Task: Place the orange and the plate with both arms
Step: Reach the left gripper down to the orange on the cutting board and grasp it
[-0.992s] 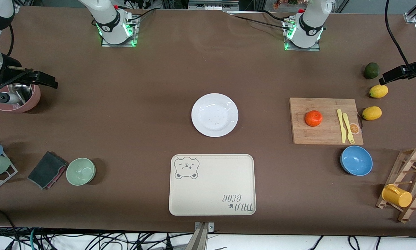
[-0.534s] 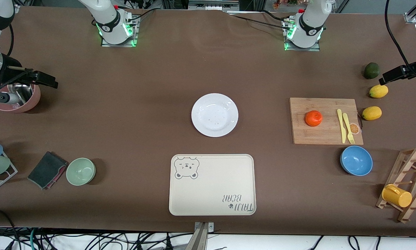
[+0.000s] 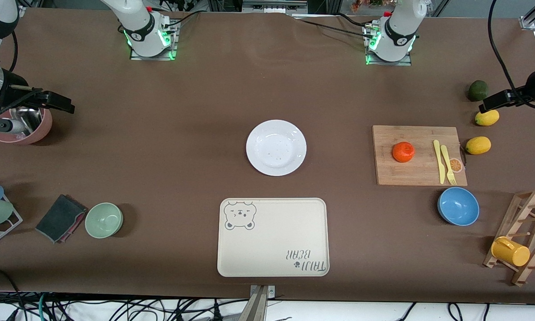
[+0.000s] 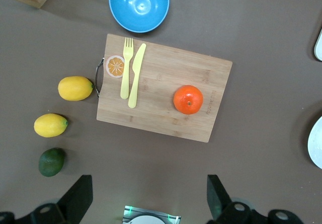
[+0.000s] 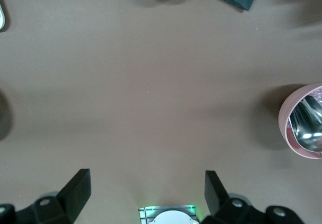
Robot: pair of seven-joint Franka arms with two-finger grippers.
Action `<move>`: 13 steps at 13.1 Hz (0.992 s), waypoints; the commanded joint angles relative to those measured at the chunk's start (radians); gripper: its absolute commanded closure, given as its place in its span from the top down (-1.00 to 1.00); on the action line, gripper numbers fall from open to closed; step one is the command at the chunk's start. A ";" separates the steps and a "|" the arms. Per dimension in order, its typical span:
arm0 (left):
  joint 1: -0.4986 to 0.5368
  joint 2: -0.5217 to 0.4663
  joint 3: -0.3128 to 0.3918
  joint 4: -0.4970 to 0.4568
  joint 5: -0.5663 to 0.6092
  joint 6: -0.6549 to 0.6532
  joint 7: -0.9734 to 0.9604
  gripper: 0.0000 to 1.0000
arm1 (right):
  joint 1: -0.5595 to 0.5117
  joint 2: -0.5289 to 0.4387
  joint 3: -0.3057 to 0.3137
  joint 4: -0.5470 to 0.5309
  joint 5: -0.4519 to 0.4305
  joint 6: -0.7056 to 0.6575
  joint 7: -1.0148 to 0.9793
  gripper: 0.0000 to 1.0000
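Left tool (image 4: pixel 146 199) shifted inward, open; orange (image 3: pixel 403 152) on board (image 3: pixel 421 174).

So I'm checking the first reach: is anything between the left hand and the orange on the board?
Nothing visible is. The left hand hangs open over bare table, and the orange sits alone on its part of the cutting board. The yellow fork and knife lie apart from it, toward the lemons.
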 commanded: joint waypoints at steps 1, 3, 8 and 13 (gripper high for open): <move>-0.016 0.038 -0.046 0.020 -0.017 -0.005 -0.007 1.00 | 0.002 0.009 0.001 0.024 0.000 -0.021 0.002 1.00; -0.054 0.038 -0.049 -0.047 -0.022 0.048 -0.007 1.00 | 0.002 0.009 0.001 0.024 0.000 -0.021 0.000 1.00; -0.076 0.053 -0.049 -0.388 -0.025 0.432 0.006 1.00 | 0.002 0.009 0.001 0.024 0.000 -0.019 0.000 1.00; -0.076 0.139 -0.046 -0.573 -0.022 0.722 0.012 1.00 | 0.000 0.009 0.001 0.024 0.000 -0.021 -0.005 1.00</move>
